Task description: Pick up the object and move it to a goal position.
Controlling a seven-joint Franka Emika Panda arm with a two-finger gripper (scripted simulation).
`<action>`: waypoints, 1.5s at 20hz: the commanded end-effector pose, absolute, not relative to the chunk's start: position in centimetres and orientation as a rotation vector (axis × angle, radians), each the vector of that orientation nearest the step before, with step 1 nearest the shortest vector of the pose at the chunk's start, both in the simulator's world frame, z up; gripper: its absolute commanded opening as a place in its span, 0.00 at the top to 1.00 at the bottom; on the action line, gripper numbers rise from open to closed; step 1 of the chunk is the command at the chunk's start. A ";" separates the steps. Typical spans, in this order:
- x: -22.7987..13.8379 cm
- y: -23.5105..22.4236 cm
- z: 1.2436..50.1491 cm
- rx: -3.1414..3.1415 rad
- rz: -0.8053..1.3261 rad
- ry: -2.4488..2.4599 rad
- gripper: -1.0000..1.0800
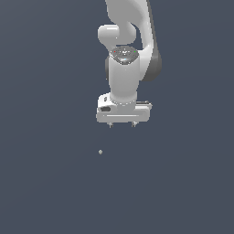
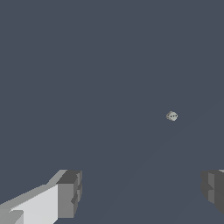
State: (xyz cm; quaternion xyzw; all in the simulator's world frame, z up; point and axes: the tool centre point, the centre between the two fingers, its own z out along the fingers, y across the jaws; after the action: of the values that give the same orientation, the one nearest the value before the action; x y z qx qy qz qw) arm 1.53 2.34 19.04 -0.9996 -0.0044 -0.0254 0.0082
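Observation:
The object (image 1: 100,151) is a tiny pale grey-white roundish speck on the dark grey surface, below my gripper and toward the exterior view's left. It also shows in the wrist view (image 2: 172,116), out in front of the fingers and apart from them. My gripper (image 1: 121,124) hangs from the white arm, pointing down, well above the speck. Its jaws stand wide apart and hold nothing. Both grey fingertips (image 2: 70,193) show in the wrist view with a broad gap between them (image 2: 142,192).
The white arm (image 1: 128,50) rises out of the top of the exterior view. A plain dark grey surface (image 1: 45,183) fills the picture around it.

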 end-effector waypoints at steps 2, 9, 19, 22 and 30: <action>1.6 2.4 19.3 -3.123 -0.087 -0.010 0.04; 1.9 2.0 18.8 -3.127 -0.083 -0.067 0.04; 2.9 0.3 16.8 -3.126 -0.067 -0.309 0.04; 3.4 -0.4 15.9 -3.118 -0.060 -0.418 0.04; 4.5 -2.6 13.3 -3.070 -0.038 -0.718 0.04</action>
State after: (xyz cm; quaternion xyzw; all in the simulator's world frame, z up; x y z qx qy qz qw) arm 4.27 -2.18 13.77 -0.9777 -0.2093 -0.0134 -0.0053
